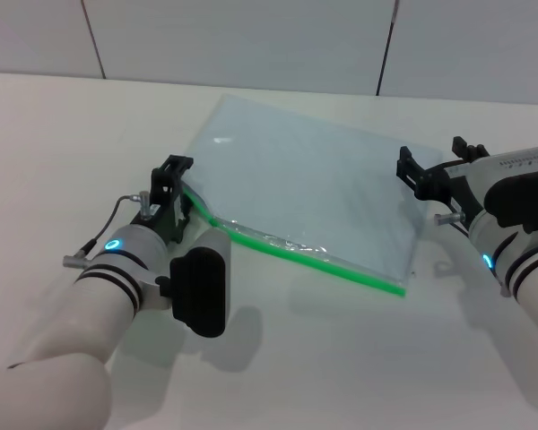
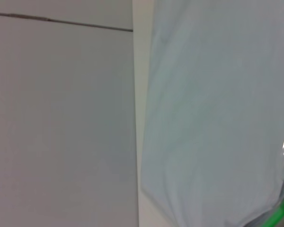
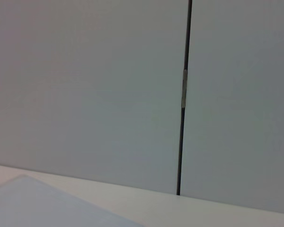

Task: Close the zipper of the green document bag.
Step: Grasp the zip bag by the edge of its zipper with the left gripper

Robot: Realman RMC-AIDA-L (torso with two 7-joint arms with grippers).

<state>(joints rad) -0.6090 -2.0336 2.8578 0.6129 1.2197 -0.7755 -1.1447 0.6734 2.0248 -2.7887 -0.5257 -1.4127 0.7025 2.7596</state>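
On the table (image 1: pixel 63 134), from the head view, the green document bag (image 1: pixel 314 193) is seen flat, its zipper (image 1: pixel 296 250) along the near edge. The left gripper (image 1: pixel 170 199) is set at the zipper's left end; the right gripper (image 1: pixel 421 177) is stationed by the bag's right edge; the right is open. From the left wrist, the bag (image 2: pixel 217 113) is shown close. From the right wrist, only a bag corner (image 3: pixel 47 203) is shown. The bag could be dragged if left unpinned.

Left end of the zipper (image 1: pixel 291 250) hidden behind the left pincer (image 1: pixel 173 193), so fingers' spacing there unreadable. Right pincer (image 1: pixel 419 174) overlapping the green document bag's (image 1: pixel 314 179) far right edge, open, not gripping. In the left wrist view, bag (image 2: pixel 217 118) cut off by the edges, only a sliver of zipper (image 2: pixel 280 215) showing.
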